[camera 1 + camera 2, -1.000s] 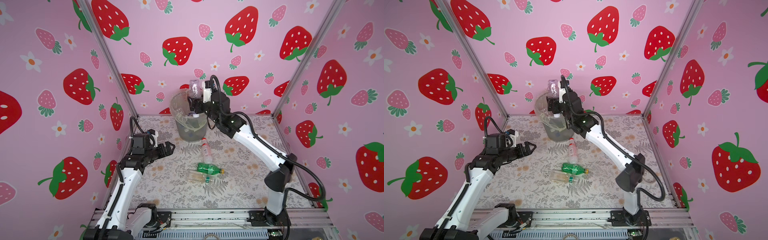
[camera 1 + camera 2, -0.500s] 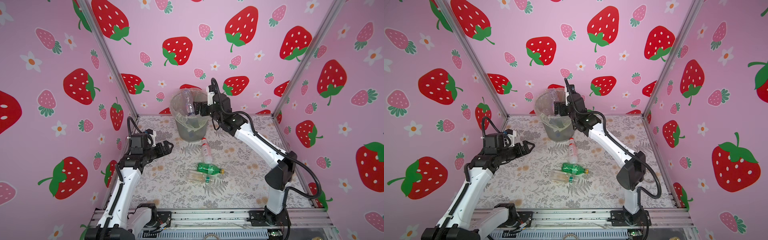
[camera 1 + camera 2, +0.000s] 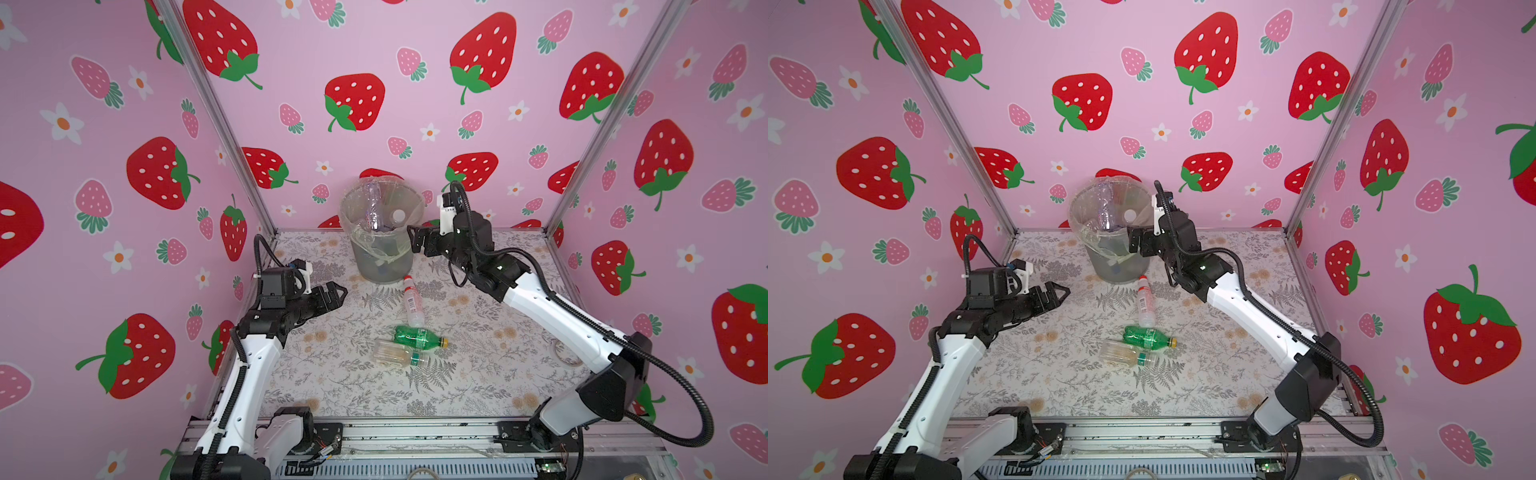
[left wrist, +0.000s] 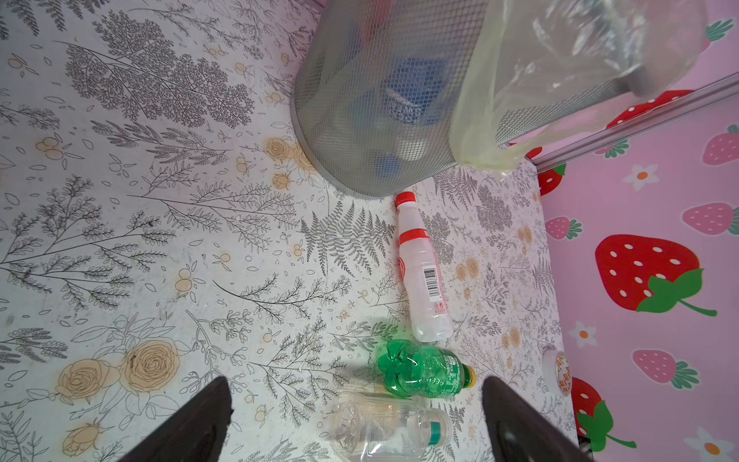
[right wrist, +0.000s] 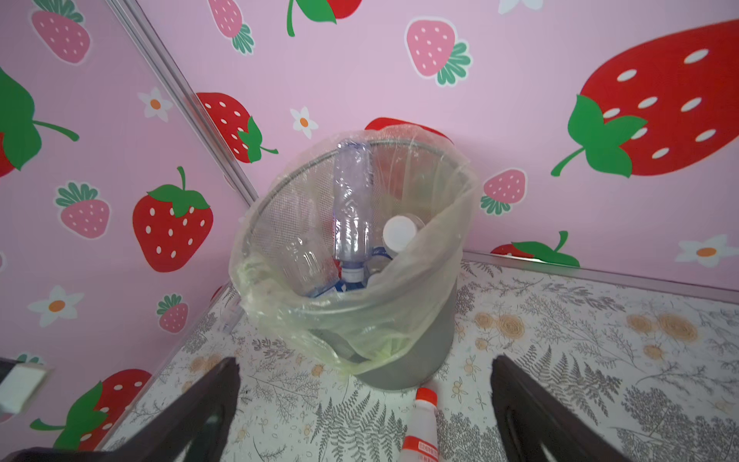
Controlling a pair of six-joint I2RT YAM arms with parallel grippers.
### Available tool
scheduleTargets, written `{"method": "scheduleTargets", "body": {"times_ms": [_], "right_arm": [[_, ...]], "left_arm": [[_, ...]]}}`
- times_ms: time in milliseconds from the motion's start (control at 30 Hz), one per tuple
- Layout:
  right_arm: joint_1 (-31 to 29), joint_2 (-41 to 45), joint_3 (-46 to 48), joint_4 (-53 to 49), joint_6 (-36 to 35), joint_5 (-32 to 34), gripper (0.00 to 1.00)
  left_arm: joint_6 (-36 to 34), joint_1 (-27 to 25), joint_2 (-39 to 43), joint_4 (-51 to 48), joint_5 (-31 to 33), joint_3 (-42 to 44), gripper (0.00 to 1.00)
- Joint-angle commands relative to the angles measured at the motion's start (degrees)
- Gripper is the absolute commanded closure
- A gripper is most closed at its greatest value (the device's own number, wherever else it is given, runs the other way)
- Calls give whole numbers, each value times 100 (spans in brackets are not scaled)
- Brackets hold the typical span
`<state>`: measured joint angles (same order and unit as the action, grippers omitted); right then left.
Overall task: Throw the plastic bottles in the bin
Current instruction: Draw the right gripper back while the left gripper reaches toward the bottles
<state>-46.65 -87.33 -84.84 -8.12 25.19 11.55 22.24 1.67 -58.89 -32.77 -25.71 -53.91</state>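
The bin [image 3: 384, 266] stands at the back of the table [image 3: 478, 374] and holds several bottles, among them an upturned bottle [image 5: 352, 208] leaning cap-down inside the liner [image 5: 360, 328]. In front of it lie a red-capped bottle [image 3: 412, 301], its cap just beside the bin's base, then a green bottle [image 3: 417, 337] and a green-capped bottle [image 3: 395, 355] side by side. The right gripper [image 3: 412, 240] hangs beside the bin's upper wall and the left gripper [image 3: 338, 291] above the table left of the bottles, both empty with fingers spread wide.

red-capped bottle [image 4: 424, 276], lying just beside the bin [image 4: 360, 100]: barcode on label; print too small to read
green bottle [image 4: 424, 370], farther from the bin: white label lettering, illegible
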Motion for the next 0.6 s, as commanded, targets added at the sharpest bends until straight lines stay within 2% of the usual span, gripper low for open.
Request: {"method": "scheduleTargets", "body": {"times_ms": [0, 367, 567], "right_arm": [[-12, 624, 674, 205, 284, 83, 1], [-15, 2080, 2802, 120, 968, 220, 1], [-19, 2748, 3697, -75, 1291, 284, 1]], "left_arm": [[-10, 36, -56, 96, -100, 17, 1], [105, 5, -126, 174, -191, 132, 1], [293, -118, 108, 139, -71, 270, 1]]}}
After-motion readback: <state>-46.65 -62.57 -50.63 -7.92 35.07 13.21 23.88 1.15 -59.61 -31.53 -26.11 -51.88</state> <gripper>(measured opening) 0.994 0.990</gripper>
